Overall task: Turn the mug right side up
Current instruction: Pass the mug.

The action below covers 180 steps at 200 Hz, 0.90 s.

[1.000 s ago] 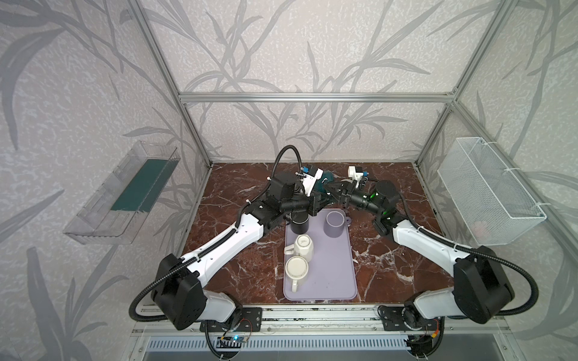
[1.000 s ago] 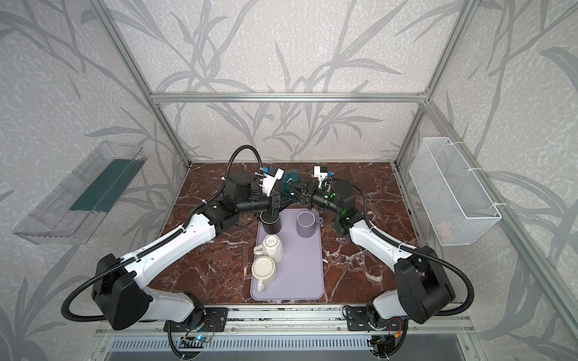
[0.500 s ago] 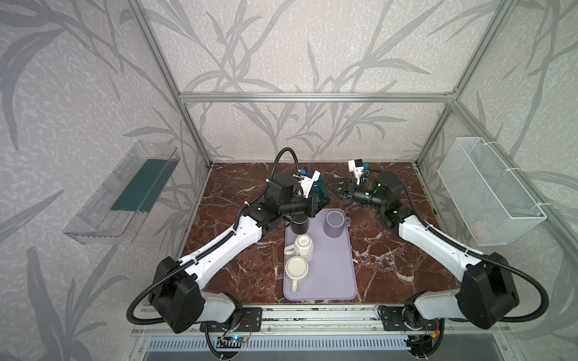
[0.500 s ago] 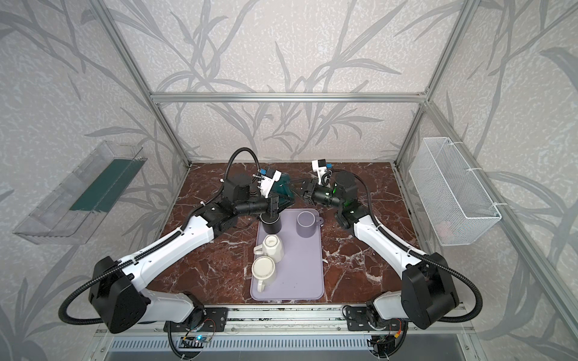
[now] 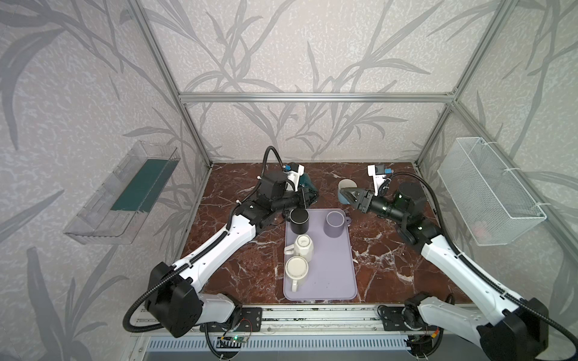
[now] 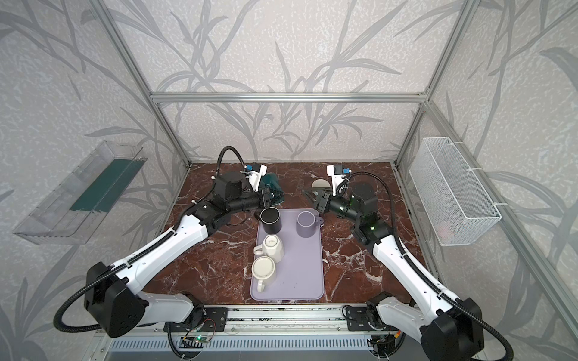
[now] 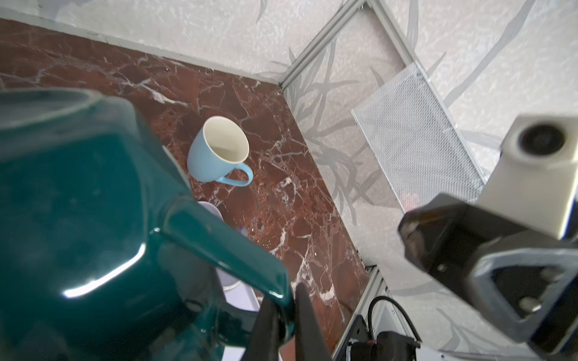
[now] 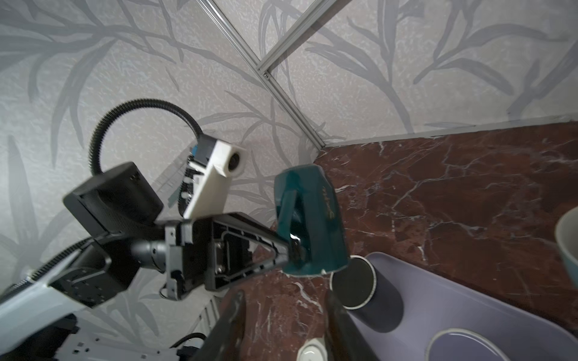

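My left gripper [image 7: 283, 300] is shut on the handle of a dark teal mug [image 7: 93, 203], held in the air behind the tray. Seen in the right wrist view, the teal mug [image 8: 308, 218] hangs with its mouth facing down. In both top views the left gripper [image 5: 308, 198] and the teal mug [image 6: 271, 184] show above the black mug. My right gripper [image 5: 347, 195] is open and empty [image 8: 283, 301], just in front of a light blue mug [image 5: 345, 184] that stands upright on the table [image 7: 215, 153].
A lilac tray [image 5: 328, 275] holds a black mug [image 5: 298, 220], a purple mug [image 5: 334, 223] standing upright and two cream mugs [image 5: 303, 247] [image 5: 296, 270]. A wire basket [image 5: 488, 190] hangs on the right wall, a clear bin [image 5: 125, 197] on the left.
My right gripper has opened and drawn back to the right, away from the left gripper. The left gripper still holds the teal mug and has moved a little to the left.
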Each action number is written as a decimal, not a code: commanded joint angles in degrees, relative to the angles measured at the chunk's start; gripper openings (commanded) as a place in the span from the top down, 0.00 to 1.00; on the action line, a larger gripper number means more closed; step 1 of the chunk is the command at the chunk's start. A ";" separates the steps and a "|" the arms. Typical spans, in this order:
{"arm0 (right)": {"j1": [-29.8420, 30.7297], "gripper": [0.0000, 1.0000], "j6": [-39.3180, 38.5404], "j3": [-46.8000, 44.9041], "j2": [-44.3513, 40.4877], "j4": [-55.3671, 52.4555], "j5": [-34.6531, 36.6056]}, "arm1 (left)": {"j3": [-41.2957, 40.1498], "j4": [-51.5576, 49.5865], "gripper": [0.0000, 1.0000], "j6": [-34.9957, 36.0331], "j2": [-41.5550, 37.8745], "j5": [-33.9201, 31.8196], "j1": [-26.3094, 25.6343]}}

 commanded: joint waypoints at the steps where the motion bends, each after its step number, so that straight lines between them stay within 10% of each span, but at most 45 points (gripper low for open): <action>1: 2.21 0.58 -16.24 -4.40 -1.96 -1.04 8.35 | 5.87 6.70 1.00 -5.42 -1.18 -0.90 0.24; 33: 8.56 0.58 -29.85 -7.67 -0.63 4.20 16.15 | 8.12 10.46 1.00 -11.49 1.14 -0.04 0.32; 79: 9.65 0.58 -29.62 -8.73 5.76 18.28 17.02 | 7.72 17.97 1.00 -17.40 2.97 0.93 0.32; 180: 6.98 0.51 8.82 -9.46 23.49 49.88 15.58 | 5.67 27.42 1.00 -19.39 1.45 2.49 0.36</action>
